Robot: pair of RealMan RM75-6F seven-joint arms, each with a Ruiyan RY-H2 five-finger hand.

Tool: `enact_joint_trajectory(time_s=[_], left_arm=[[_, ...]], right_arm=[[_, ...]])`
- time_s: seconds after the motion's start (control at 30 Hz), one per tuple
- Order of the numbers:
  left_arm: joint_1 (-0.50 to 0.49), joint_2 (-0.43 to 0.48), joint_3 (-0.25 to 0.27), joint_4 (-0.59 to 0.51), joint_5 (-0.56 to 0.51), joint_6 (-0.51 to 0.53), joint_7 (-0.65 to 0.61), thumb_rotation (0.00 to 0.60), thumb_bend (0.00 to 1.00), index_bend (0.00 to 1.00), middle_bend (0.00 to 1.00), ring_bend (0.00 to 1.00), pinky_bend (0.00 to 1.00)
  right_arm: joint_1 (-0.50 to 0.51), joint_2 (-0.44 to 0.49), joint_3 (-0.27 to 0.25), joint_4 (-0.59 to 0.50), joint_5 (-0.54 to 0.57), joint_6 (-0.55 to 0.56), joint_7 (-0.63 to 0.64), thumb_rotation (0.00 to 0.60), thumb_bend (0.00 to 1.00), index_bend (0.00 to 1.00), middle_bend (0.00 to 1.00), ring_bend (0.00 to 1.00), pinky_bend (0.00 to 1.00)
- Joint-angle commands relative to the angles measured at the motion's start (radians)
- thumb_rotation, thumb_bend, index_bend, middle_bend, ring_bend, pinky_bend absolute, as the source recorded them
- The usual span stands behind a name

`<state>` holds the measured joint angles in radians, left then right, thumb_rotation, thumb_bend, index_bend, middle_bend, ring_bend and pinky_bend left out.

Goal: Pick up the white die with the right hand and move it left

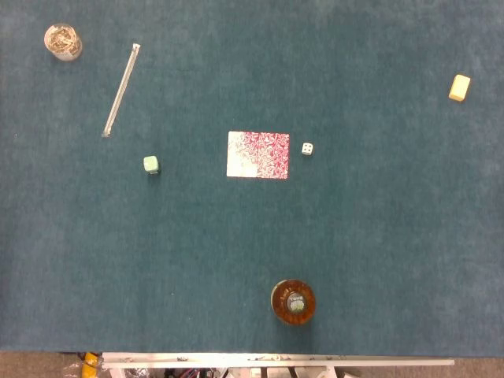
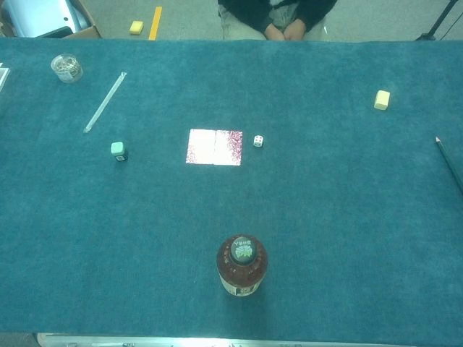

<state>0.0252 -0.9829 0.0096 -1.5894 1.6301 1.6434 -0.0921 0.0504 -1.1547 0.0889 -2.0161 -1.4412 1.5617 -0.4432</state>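
The white die (image 1: 307, 148) with black pips lies on the teal cloth near the table's middle, just right of a red-and-white patterned card (image 1: 257, 154). The chest view shows the same die (image 2: 257, 141) close to the card's (image 2: 215, 147) right edge, apart from it by a small gap. Neither of my hands appears in the head view or the chest view, and no arm reaches over the table.
A pale green die (image 1: 150, 164) sits left of the card. A brown jar (image 1: 293, 302) stands near the front edge. A clear straw (image 1: 121, 89) and a small jar of clips (image 1: 63, 42) lie far left, a yellow block (image 1: 460, 87) far right, a pencil (image 2: 448, 163) at the right edge.
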Motion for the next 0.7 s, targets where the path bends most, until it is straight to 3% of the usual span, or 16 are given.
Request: enact_joint_trajectory(time_s=[0.03, 0.43, 0.7], left_arm=[[0.000, 0.000, 0.001, -0.001, 0.001, 0.000, 0.001, 0.600, 0.44, 0.27, 0.19, 0.04, 0.05], [0.005, 0.004, 0.002, 0.000, 0.004, 0.011, -0.008, 0.600, 0.44, 0.27, 0.19, 0.04, 0.05], [0.011, 0.002, 0.004, 0.006, 0.005, 0.019, -0.019, 0.600, 0.44, 0.27, 0.19, 0.04, 0.05]], right_arm=[[0.002, 0.000, 0.001, -0.001, -0.001, -0.002, 0.000, 0.600, 0.25, 0.33, 0.29, 0.06, 0.00], [0.019, 0.018, 0.011, -0.017, -0.015, -0.022, 0.009, 0.600, 0.25, 0.33, 0.29, 0.06, 0.00], [0.118, 0.011, 0.064, -0.017, 0.063, -0.147, -0.062, 0.600, 0.27, 0.40, 0.29, 0.06, 0.01]])
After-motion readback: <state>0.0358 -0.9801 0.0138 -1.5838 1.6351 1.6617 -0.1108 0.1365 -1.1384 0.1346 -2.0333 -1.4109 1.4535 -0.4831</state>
